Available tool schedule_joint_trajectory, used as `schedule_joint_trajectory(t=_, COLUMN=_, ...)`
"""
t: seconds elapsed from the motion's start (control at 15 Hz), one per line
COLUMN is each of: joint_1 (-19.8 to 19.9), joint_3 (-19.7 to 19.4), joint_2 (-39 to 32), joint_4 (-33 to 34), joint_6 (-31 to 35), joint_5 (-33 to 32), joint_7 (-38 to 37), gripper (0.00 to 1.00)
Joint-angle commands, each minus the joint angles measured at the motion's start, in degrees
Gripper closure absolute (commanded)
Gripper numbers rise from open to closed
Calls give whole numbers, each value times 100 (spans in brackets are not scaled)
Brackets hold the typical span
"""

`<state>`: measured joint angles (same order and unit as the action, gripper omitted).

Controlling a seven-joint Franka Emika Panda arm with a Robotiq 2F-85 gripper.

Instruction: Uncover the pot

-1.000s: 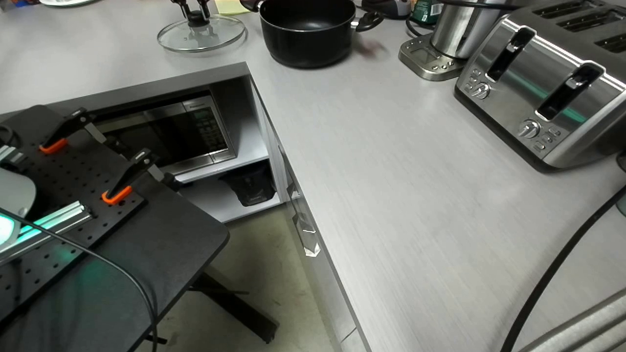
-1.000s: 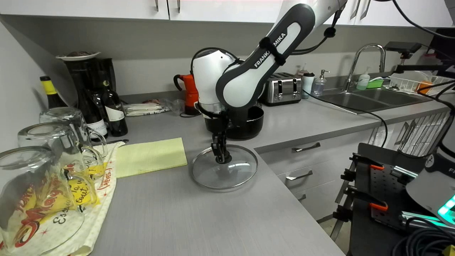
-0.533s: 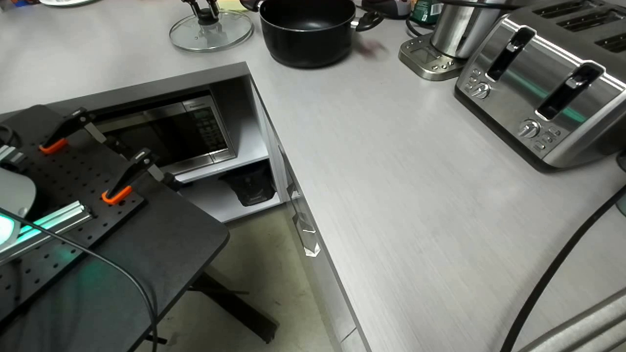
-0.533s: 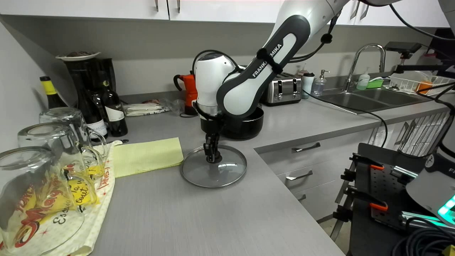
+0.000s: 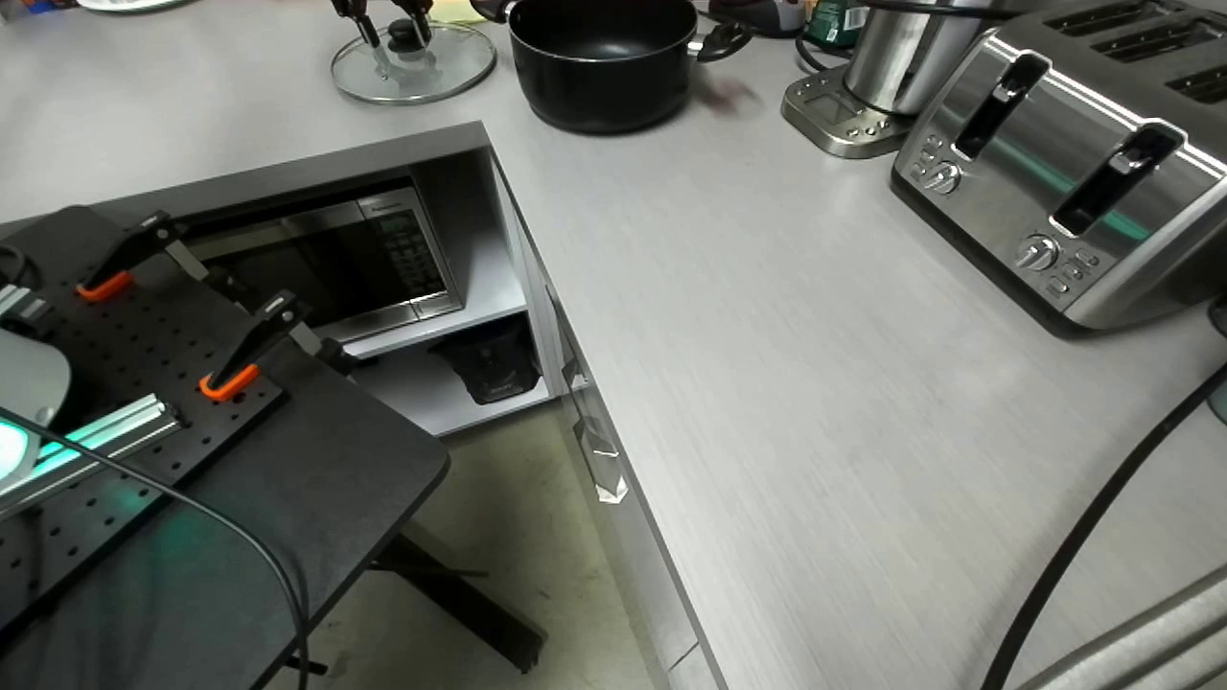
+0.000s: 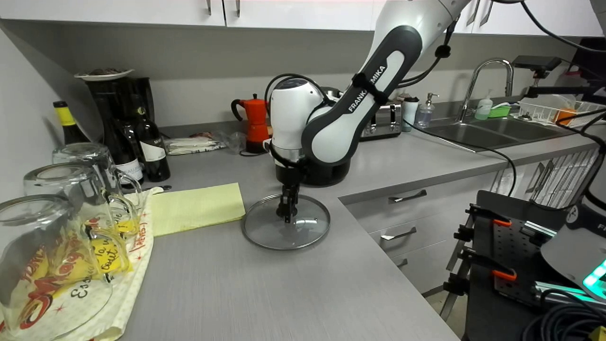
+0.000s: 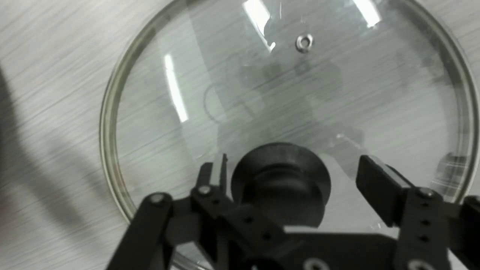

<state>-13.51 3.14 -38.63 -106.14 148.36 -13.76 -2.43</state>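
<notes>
The black pot (image 5: 604, 91) stands uncovered on the counter, its inside showing in an exterior view. Beside it, the clear glass lid (image 6: 289, 239) lies flat on the counter, dark knob (image 7: 283, 187) upward. My gripper (image 7: 294, 172) is over the lid with its jaws apart, one on each side of the knob. A gap shows between the knob and the right-hand finger (image 7: 380, 187) in the wrist view; the left-hand one is much closer, and whether it touches I cannot tell. In an exterior view the arm partly hides the pot (image 6: 329, 176).
A silver toaster (image 5: 1074, 182) and a shiny metal vessel (image 5: 887, 67) stand along the counter past the pot. Near the lid lies a yellow cloth (image 6: 196, 208), with several glass mugs (image 6: 61, 251) beyond it. The counter's front edge (image 5: 288, 168) runs close to the lid.
The lid shifted a little, closer to the pot in an exterior view, then stayed put. My jaws have spread and let go of its knob, and the hand has moved slightly.
</notes>
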Motion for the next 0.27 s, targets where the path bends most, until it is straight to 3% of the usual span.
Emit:
schedule_joint_trajectory(t=0.0, joint_1=108, joint_3=85, joint_2=932, joint_4=-1330, joint_6=345, joint_5=-81, joint_7=390, gripper=0)
schedule_joint_trajectory(t=0.2, joint_1=257, joint_3=179, joint_2=1657, joint_4=-2231, joint_6=540, joint_5=-84, joint_7=785, gripper=0)
